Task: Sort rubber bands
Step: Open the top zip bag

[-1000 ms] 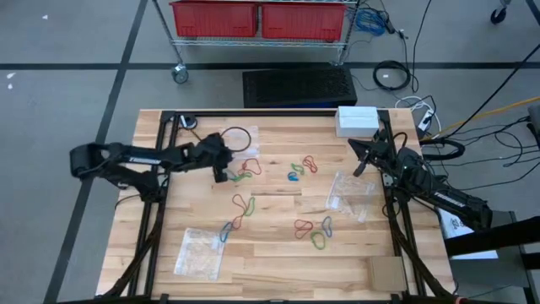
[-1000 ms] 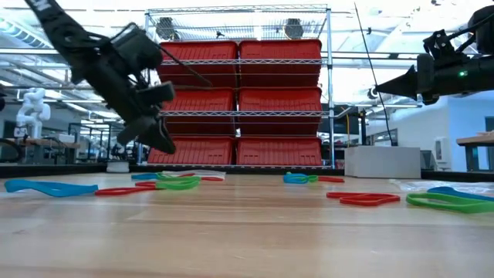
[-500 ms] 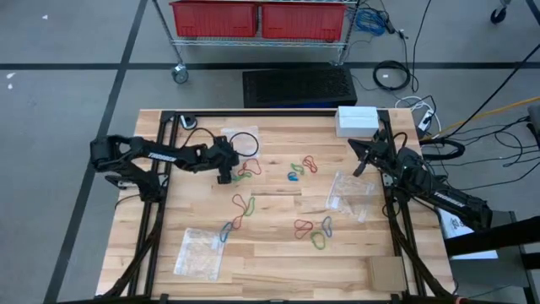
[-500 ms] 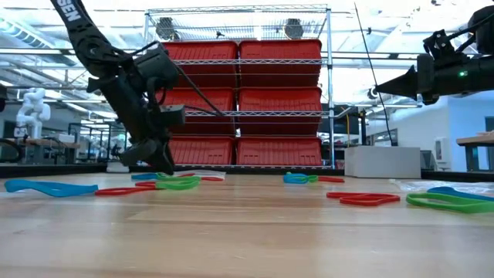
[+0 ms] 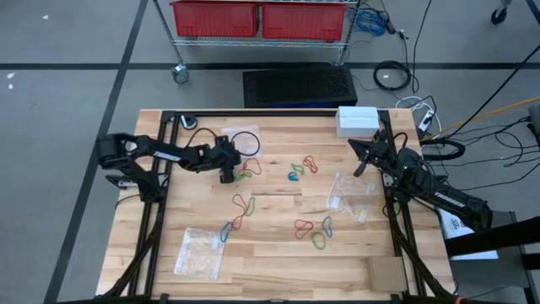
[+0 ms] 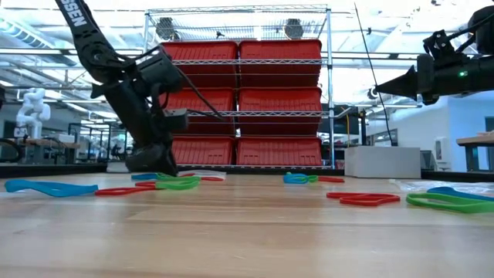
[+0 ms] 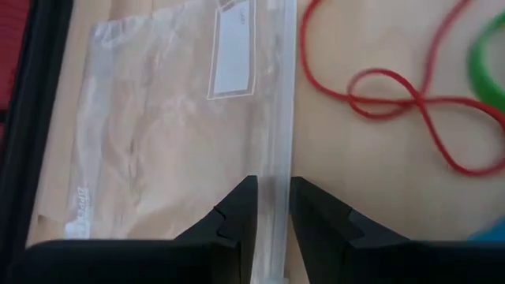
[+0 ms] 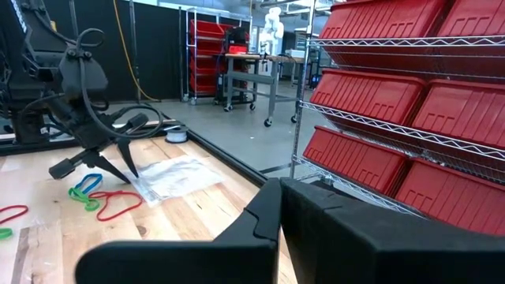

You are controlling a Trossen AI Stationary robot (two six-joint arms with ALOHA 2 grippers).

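Red, blue and green rubber bands lie scattered flat on the wooden table point(image 5: 278, 270): a red-green pair point(image 5: 245, 170), a blue-green pair point(image 5: 294, 175), and others point(image 5: 240, 205) point(image 5: 314, 230). My left gripper point(image 5: 226, 176) point(image 7: 272, 207) is low over the far left, tipped steeply down and open. Its fingers straddle the strip edge point(image 7: 274, 150) of a clear plastic bag point(image 7: 158, 118), with a red band point(image 7: 394, 95) just beside it. My right gripper point(image 5: 358, 158) point(image 8: 278, 207) waits shut, raised and level at the right edge. My left gripper stands with one finger point(image 7: 241, 207) on each side of the bag's strip edge point(image 7: 273, 185), slanting down from the table's left and lying along that edge. Whether the fingertips touch the bag or the table, I cannot tell.
My left arm's black cable loop point(image 5: 245, 139) hangs above the far-left bag. Two more clear bags lie at the near left point(image 5: 198, 252) and right point(image 5: 350, 192). A white box point(image 5: 357, 120) stands at the far right and a cardboard piece point(image 5: 388, 272) at the near right corner.
My left gripper has come down toward the table at the bag's edge, shifting a little toward the table's right and tipping more steeply downward. The gap between its fingers looks the same. The bands and bags have stayed put.
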